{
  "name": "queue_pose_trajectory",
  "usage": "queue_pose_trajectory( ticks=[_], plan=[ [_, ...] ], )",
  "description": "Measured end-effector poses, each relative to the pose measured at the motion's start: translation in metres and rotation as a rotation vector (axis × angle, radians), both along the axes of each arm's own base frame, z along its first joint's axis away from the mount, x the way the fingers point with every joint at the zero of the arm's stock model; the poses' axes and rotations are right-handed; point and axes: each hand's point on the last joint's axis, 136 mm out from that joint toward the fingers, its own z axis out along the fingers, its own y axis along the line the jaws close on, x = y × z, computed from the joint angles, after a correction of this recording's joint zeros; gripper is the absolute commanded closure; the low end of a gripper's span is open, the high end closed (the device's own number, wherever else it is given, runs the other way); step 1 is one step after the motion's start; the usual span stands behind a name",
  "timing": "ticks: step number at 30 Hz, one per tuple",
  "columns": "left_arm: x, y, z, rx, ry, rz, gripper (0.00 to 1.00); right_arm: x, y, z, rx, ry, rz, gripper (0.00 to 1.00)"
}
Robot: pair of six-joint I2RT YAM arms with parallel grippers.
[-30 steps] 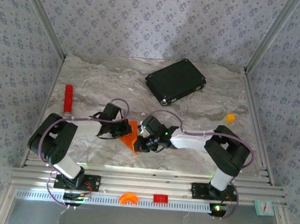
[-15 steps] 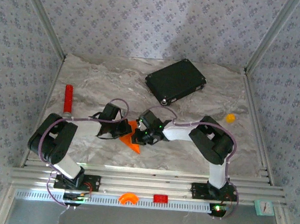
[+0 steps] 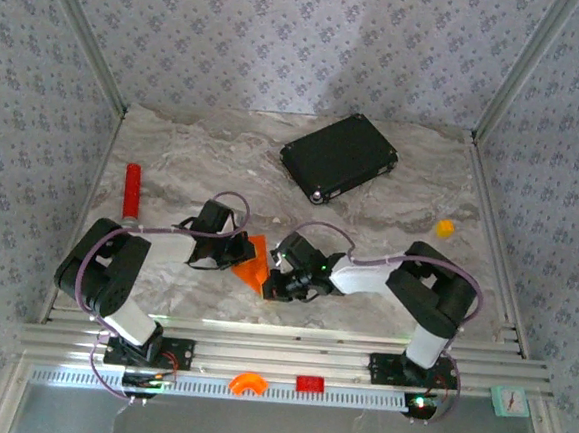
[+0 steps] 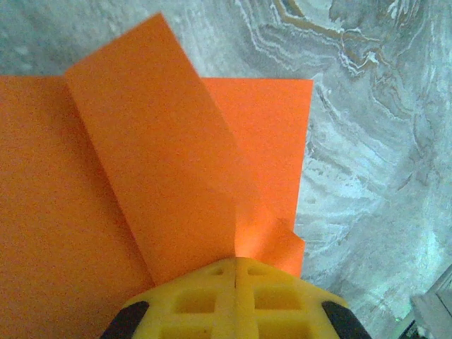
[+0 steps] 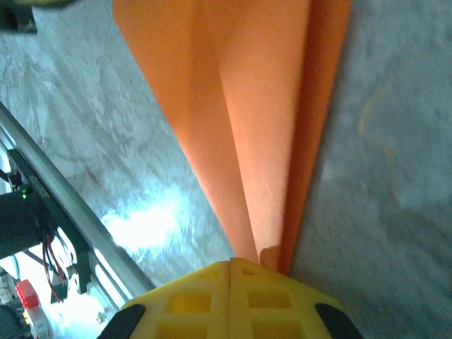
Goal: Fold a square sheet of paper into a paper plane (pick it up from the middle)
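From overhead, my left claw point(image 3: 234, 255) and right claw point(image 3: 272, 283) each cover part of the paper plane point(image 3: 253, 266), and its creases are too small for me to read. On the left wrist camera the paper runs off the picture at 9 and 7 o'clock. On the right wrist camera its far end is cut off at 12 o'clock, and I cannot identify a blurred yellow-and-dark shape point(image 5: 28, 10) at 11 o'clock.

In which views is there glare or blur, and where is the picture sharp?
Right wrist view: a white glare patch on the table, and the orange paper looks soft and smeared near the lens. Left wrist view: even light, the paper's edges and the marble veins are sharp. Top external view: diffuse light, a pale reflection along the table's near edge.
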Motion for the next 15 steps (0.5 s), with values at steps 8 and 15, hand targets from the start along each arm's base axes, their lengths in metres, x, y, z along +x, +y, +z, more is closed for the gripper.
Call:
queue_pose_trajectory(
  ticks=[8,15],
  plan=[
    [0.003,0.002,0.000,0.001,-0.006,0.010,1.00,0.033,-0.003,0.033,0.039,-0.054,-0.081,0.97],
    [0.003,0.002,0.000,0.001,-0.006,0.010,1.00,0.055,0.011,0.030,0.015,-0.050,-0.104,0.96]
  ],
)
